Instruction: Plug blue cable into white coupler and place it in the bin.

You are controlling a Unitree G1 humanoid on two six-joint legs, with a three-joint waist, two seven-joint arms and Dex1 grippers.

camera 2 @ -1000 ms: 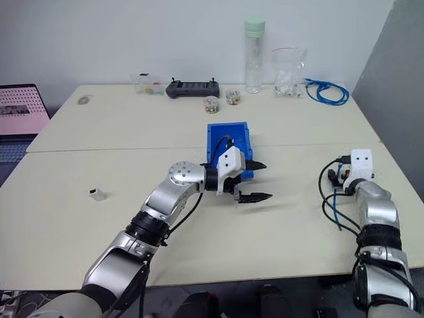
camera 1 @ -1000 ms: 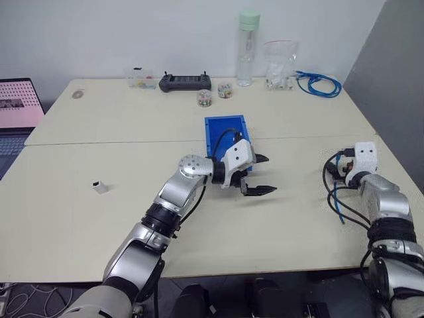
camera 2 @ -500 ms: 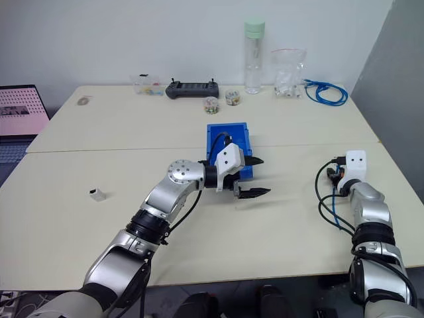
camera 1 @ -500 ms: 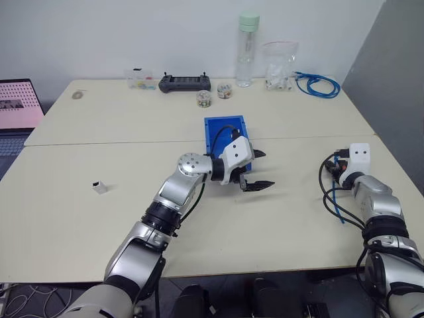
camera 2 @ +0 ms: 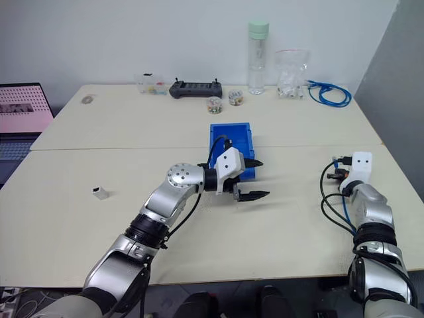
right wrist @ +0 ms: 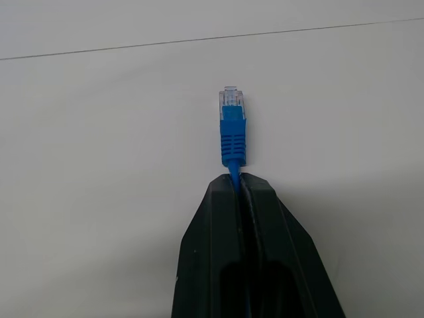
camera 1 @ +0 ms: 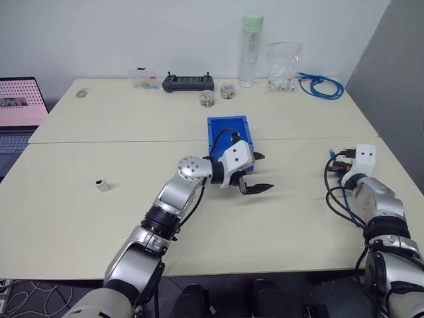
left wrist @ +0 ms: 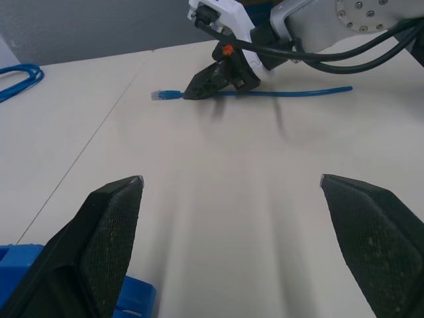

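My right gripper (right wrist: pixel 238 182) is shut on the blue cable (right wrist: pixel 232 142) just behind its clear plug (right wrist: pixel 230 103), which sticks out past the fingertips low over the table. The left wrist view shows the same grip (left wrist: pixel 211 81), the cable (left wrist: pixel 298 91) trailing along the table behind it. My left gripper (camera 1: pixel 260 172) hangs open and empty over the table, just in front of the bin (camera 1: pixel 225 124). The white coupler (camera 1: pixel 102 185) lies alone on the table at the far left, away from both grippers.
Along the back edge stand a coiled blue cable bundle (camera 1: pixel 320 84), a plastic bag (camera 1: pixel 281 65), a tall bottle (camera 1: pixel 250 50), a black controller (camera 1: pixel 188 82) and small jars (camera 1: pixel 207 98). A laptop (camera 1: pixel 20 103) sits at far left. A grey panel (camera 1: pixel 391 79) rises at right.
My right wrist has tilted slightly where it sits by the cable. The whole picture has shifted a little. The left arm has kept still.
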